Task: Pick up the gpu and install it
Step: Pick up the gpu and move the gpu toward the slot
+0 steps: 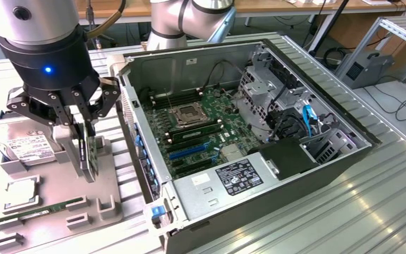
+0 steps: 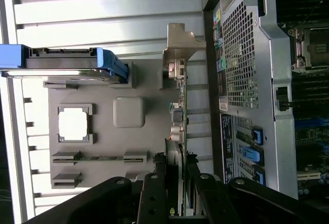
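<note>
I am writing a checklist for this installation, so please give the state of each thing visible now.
gpu: standing on edge in the grey holder, not installed.
end effector: low over the gpu's top edge.
computer case: on its side, panel off.
hard drive: resting on the holder, label showing.
processor chip: flat in its recess.
RAM stick: lying in its holder slot.

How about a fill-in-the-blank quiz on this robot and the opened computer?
The black gripper is at the thin dark gpu card, which stands ____ in a grey holder tray. The silver hard drive sits in a ____ caddy. The big black computer case lies with its side ____. The holder tray is on the exterior view's ____ of the case.
Missing: upright; blue; open; left.
</note>
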{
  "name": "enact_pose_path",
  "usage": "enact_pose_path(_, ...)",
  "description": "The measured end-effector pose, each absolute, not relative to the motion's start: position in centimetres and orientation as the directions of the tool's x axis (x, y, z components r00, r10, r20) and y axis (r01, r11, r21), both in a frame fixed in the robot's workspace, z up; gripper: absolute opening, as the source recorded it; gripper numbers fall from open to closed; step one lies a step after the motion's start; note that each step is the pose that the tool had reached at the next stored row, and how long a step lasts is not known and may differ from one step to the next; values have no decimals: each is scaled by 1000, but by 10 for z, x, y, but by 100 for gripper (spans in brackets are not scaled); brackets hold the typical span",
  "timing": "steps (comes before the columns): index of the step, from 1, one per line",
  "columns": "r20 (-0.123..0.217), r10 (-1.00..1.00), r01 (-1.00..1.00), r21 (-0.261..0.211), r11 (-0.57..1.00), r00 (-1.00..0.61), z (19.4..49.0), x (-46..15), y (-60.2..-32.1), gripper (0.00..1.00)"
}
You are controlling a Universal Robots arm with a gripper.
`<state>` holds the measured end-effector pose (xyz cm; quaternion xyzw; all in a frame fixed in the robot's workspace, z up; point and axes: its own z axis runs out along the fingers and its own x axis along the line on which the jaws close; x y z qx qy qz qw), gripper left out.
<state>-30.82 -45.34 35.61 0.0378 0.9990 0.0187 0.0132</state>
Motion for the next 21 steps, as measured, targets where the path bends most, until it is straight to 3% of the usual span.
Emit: enact_pose_path(21, -25, 76, 75, 38, 996, -997, 361, -308, -453, 26)
